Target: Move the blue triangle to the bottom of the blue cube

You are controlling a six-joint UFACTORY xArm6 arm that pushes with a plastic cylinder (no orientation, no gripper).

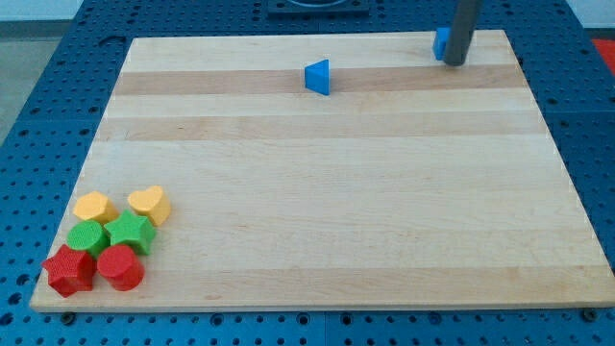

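Observation:
The blue triangle (318, 77) lies on the wooden board near the view's top, a little left of centre. The blue cube (441, 43) sits at the view's top right, partly hidden behind the dark rod. My tip (455, 63) rests on the board right against the cube's right side, far to the right of the triangle.
A cluster of blocks sits at the view's bottom left: a yellow block (95, 207), a yellow heart (150, 203), a green block (86, 237), a green star (131, 232), a red block (69, 270) and a red block (120, 267). The board's edge (317, 308) runs along the bottom.

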